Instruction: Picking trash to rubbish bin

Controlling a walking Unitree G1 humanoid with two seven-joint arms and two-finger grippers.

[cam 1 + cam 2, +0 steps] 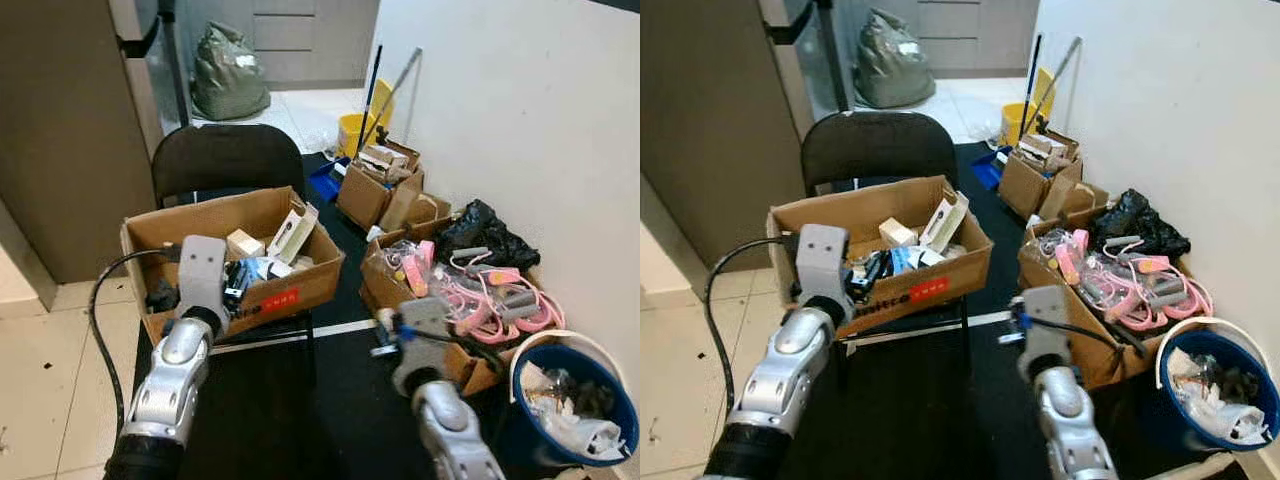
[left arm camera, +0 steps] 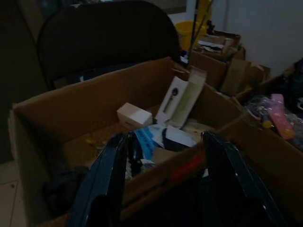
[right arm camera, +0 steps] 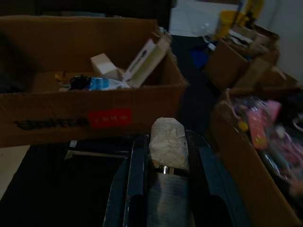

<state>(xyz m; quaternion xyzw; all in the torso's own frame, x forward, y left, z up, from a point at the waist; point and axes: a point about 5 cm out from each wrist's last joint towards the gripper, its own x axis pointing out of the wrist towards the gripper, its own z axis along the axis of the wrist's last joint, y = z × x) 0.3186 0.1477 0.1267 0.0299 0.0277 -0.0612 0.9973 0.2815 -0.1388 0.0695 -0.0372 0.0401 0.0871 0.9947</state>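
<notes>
The right gripper (image 3: 165,165) is clamped on a crumpled off-white wad of paper (image 3: 166,142), pinched between its two black fingers with a thin metallic band showing at the wad's lower end. It hangs over the black mat (image 1: 340,385), between the open brown cardboard box on the black chair (image 1: 300,290) and the blue round rubbish bin with a white handle (image 1: 600,385) by the wall. In the dim wrist picture the wad looks light, soft and easily crushed, so a grip across its middle should hold, though a loose corner could slip out if the fingers slacken.

The left gripper (image 2: 165,189) has its fingers spread apart, empty, poised at the front edge of the box. Inside lie a small white carton (image 2: 135,116), an opened white product sleeve (image 2: 182,101) and a blue-and-white wrapper (image 2: 147,142): all seem light. The carton is stiff enough to take across its short sides.
</notes>
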